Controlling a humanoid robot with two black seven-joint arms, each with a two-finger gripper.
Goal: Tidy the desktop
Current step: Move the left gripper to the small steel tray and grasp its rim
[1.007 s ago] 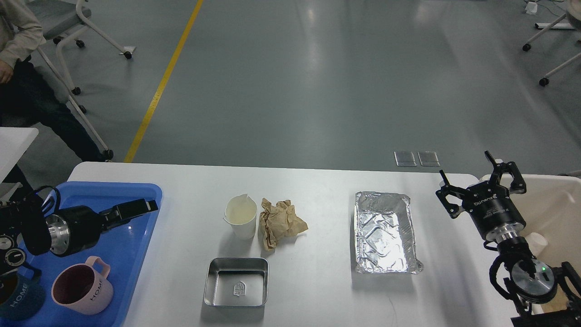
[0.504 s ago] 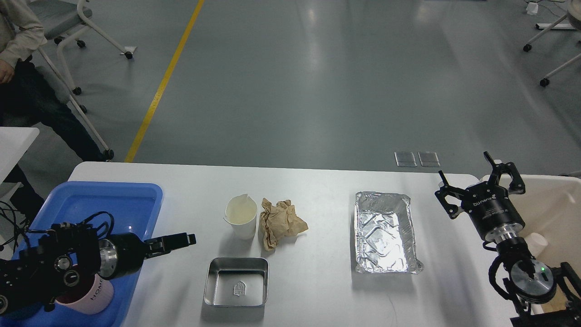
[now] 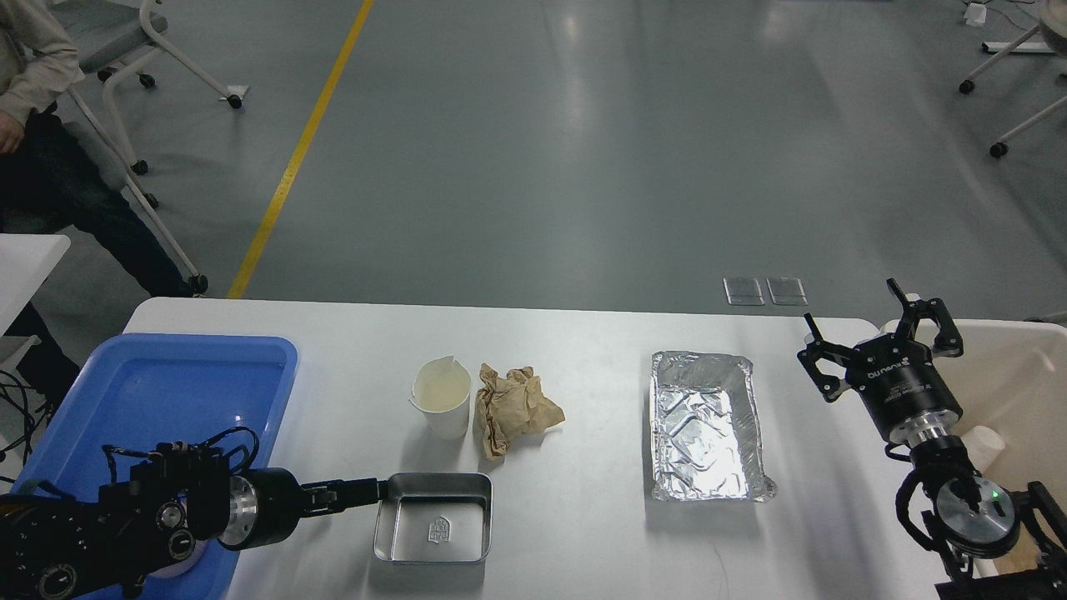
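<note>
Left gripper (image 3: 377,490): low over the desktop (image 3: 583,358), reaching in from the near left, tips at the left wall of the steel tin (image 3: 433,528); whether its jaws stand apart or are pinched on that wall cannot be told from this side-on view. Likely purpose: to take the tin by its rim, a thin wall being the only part that offers a hold. Steel tin: shallow, empty, near edge of the desktop, stamped mark on its floor. Blue tray (image 3: 200,367): near left corner, partly under the left arm, holding mugs; probably the place for reusable ware. Foil tray (image 3: 704,427): right of centre, crinkled, empty, well apart from the tin. Paper cup (image 3: 443,408): upright, behind the tin, touching or just beside the brown paper wad (image 3: 515,407) on its right. Right gripper (image 3: 882,342): raised at the far right edge, fingers spread, holding nothing, poised beside the beige bin (image 3: 1021,367), which seems meant for rubbish. Desktop: white, wide, spanning the view under all items; four things not yet cleared. Beyond: grey floor, yellow line (image 3: 300,150), chairs.
</note>
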